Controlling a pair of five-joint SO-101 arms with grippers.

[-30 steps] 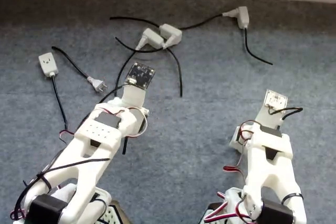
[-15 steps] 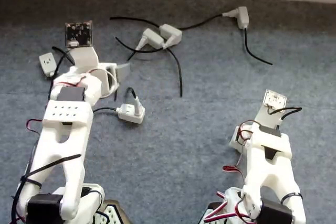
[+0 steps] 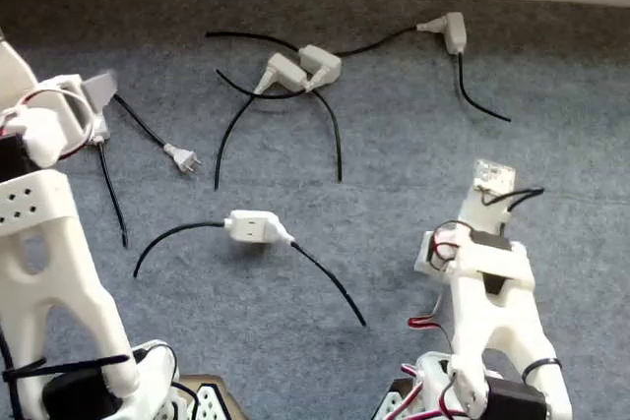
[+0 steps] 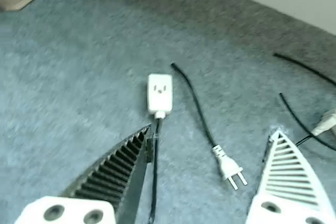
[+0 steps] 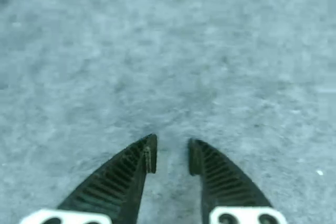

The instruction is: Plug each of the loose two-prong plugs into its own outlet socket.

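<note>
A loose two-prong plug (image 3: 181, 156) (image 4: 229, 166) on a black cord lies on the grey carpet. Beside it lies a white outlet socket (image 4: 159, 93), face up, on its own black cord. My left gripper (image 4: 210, 135) hangs open and wide above the carpet at the far left, near both, holding nothing. A white socket with a plug seated in it (image 3: 255, 227) lies mid-carpet. My right gripper (image 5: 170, 156) hovers low over bare carpet at the right, its fingers a narrow gap apart with nothing between them.
Three more white socket-and-plug pairs lie at the back, two (image 3: 301, 67) in the middle and one (image 3: 450, 30) to the right, with black cords trailing forward. The carpet's far edge meets a pale wall. The mid-carpet pair lies between the two arms.
My left arm has swung from the middle of the carpet to the far left, uncovering the joined socket and plug there. My right arm has shifted slightly left.
</note>
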